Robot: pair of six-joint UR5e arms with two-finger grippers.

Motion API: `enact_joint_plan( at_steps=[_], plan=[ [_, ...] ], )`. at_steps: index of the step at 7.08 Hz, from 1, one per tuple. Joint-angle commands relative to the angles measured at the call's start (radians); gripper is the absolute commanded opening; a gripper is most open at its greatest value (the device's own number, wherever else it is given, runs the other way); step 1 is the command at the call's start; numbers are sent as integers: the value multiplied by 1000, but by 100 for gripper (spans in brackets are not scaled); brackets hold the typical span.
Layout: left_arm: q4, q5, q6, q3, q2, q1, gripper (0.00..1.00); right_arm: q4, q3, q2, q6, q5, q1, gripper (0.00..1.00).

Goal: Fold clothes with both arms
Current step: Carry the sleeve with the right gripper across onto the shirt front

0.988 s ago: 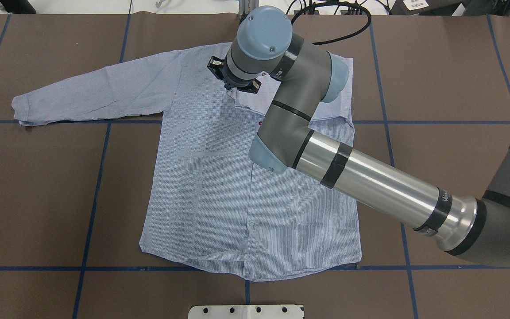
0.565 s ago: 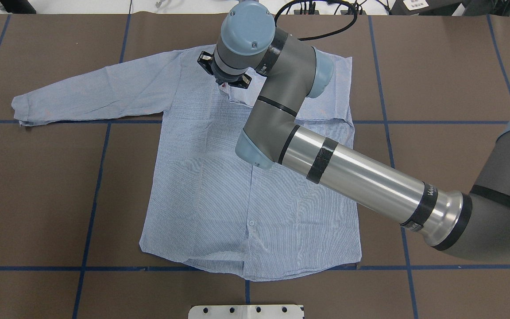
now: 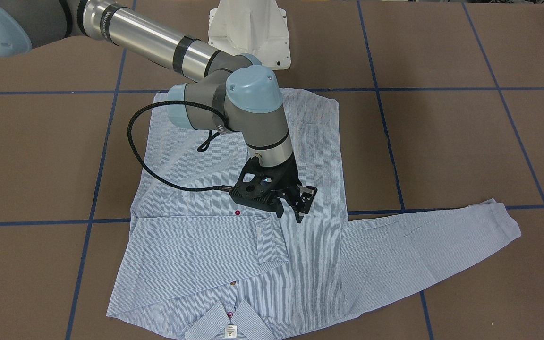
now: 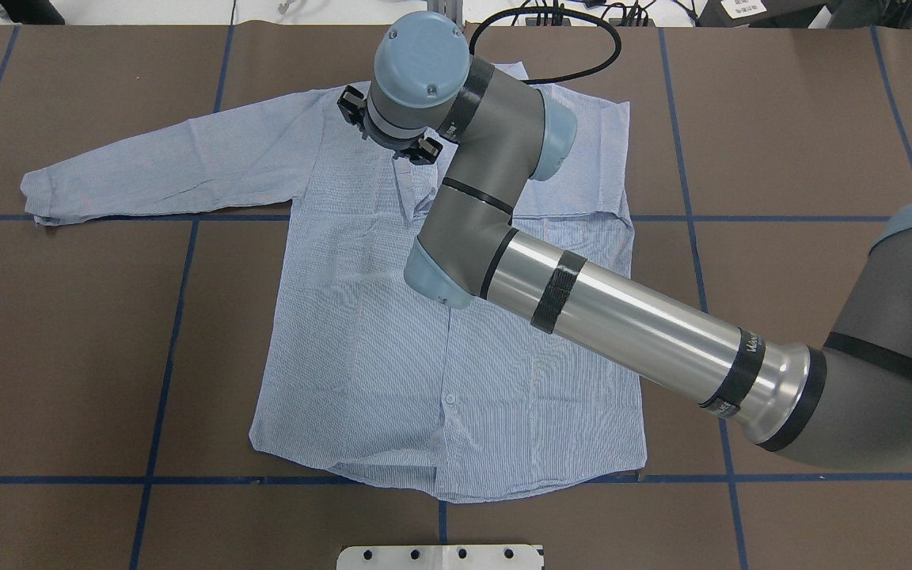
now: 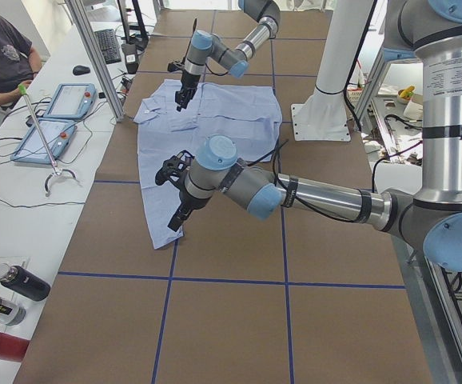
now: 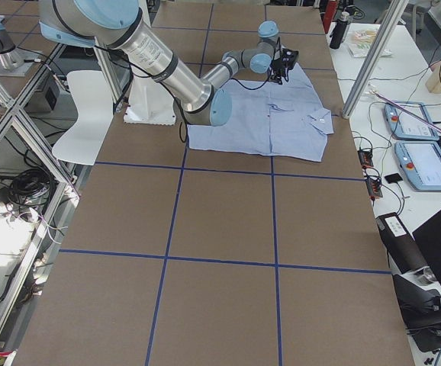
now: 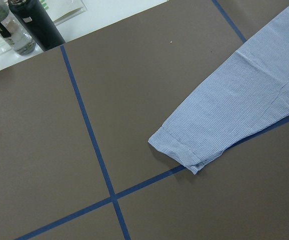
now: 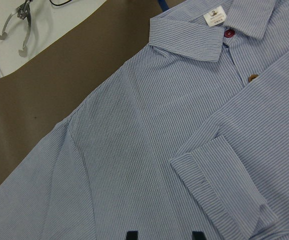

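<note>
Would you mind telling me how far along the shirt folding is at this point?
Done: one sleeve of the light blue striped button-up shirt is folded across the chest, its cuff near a dark red button. In hand: the right arm's black gripper hovers open near that cuff, holding nothing. Remaining: the other sleeve lies stretched out, untouched by the left gripper, and the shirt's body is unfolded.

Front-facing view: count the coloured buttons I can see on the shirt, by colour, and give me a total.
Dark red buttons: 2
Brown buttons: 1
Total: 3, all down the front of the shirt. The right arm covers part of the front, so any buttons under it are not counted.
</note>
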Motion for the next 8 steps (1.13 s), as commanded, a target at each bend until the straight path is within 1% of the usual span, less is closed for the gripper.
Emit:
enact_joint_plan(
  at_steps=[1,2,3,4,5,6,7,8],
  plan=[
    [-141,11,-139,143,-82,123,100,-7,14,12,83,-2,-1,98],
    [-204,10,-338,229,-134,183,99,-48,81,-22,88,27,14,99],
    [-209,11,-490,345,-237,253,99,-97,191,-121,81,63,43,99],
    [-209,20,-587,422,-282,328,94,-96,297,-229,73,79,66,99],
    [-210,42,-635,455,-284,337,93,-100,358,-300,52,81,86,99],
    [-250,49,-639,486,-277,346,92,-100,406,-354,48,96,111,99],
    [-319,56,-640,548,-277,348,90,-100,449,-399,36,116,135,99],
    [-403,59,-639,628,-284,349,88,-103,460,-417,21,111,138,99]
  ],
)
